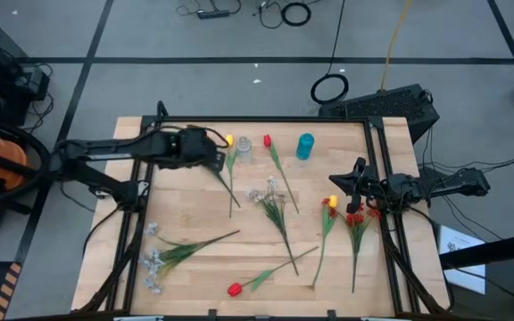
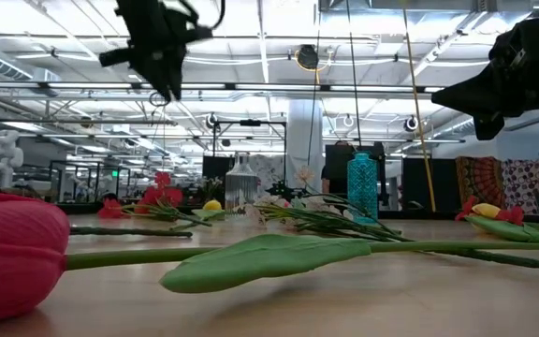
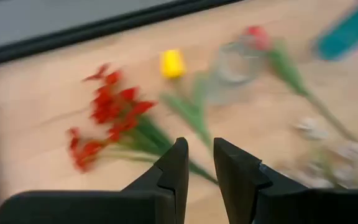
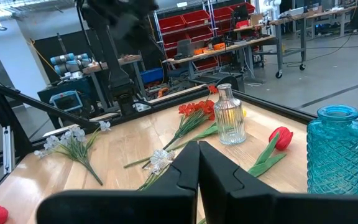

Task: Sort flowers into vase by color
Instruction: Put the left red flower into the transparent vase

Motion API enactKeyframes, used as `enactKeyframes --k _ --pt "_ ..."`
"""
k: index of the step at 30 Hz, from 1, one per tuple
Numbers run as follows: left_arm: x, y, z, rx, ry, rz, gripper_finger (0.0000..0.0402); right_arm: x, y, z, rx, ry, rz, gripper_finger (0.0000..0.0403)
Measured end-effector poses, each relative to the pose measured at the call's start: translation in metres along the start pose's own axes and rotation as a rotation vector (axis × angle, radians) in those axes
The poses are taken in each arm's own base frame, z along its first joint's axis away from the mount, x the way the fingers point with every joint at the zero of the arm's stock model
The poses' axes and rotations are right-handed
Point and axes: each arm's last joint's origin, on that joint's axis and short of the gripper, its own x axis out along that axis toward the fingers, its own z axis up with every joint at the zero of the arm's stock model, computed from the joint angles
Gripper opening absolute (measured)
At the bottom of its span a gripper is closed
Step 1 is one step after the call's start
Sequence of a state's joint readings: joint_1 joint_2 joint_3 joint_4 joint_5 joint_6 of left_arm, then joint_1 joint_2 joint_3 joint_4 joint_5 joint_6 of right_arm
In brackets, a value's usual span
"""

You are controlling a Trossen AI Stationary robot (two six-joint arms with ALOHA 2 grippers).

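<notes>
Artificial flowers lie flat on the wooden table. A yellow tulip [image 1: 229, 141] and a red tulip [image 1: 267, 141] lie beside the clear vase [image 1: 244, 147], and the blue vase [image 1: 305, 145] stands to the right of them. A white spray [image 1: 270, 192] lies mid-table, grey-white sprays [image 1: 153, 259] near left, and a red tulip [image 1: 235, 289] at the near edge. My left gripper [image 3: 201, 162] hovers slightly open above a red cluster [image 3: 110, 118], high over the table [image 2: 162, 75]. My right gripper [image 4: 199, 162] is shut and empty, raised [image 2: 489, 112] over a yellow tulip [image 1: 332, 202] and a red cluster [image 1: 355, 217].
A black frame rail [image 1: 266, 119] runs along the table's far edge, and rails [image 1: 386, 196] run down its sides. Bare wood [image 1: 186, 205] shows between the flower groups at centre left. Cables and equipment lie on the floor beyond the table.
</notes>
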State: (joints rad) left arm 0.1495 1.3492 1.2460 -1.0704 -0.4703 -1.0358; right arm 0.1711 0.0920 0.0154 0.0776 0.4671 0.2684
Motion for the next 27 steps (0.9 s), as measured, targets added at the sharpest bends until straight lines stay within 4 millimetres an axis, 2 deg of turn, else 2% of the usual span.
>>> enactKeyframes --k 4,14,22,27 --pt "0.021 -0.003 0.002 -0.060 0.067 0.058 0.0081 0.000 0.000 0.000 0.000 0.000 0.000 0.0000" --pt "0.062 -0.012 -0.002 -0.020 0.162 0.186 0.0093 0.000 0.000 0.000 0.000 0.000 0.000 0.0000" --pt "0.095 -0.018 -0.011 -0.037 0.325 0.238 0.0168 0.000 0.000 0.000 0.000 0.000 0.000 0.0000" --pt "0.112 -0.018 -0.014 -0.134 0.362 0.293 0.0211 0.000 0.000 0.000 0.000 0.000 0.000 0.0000"
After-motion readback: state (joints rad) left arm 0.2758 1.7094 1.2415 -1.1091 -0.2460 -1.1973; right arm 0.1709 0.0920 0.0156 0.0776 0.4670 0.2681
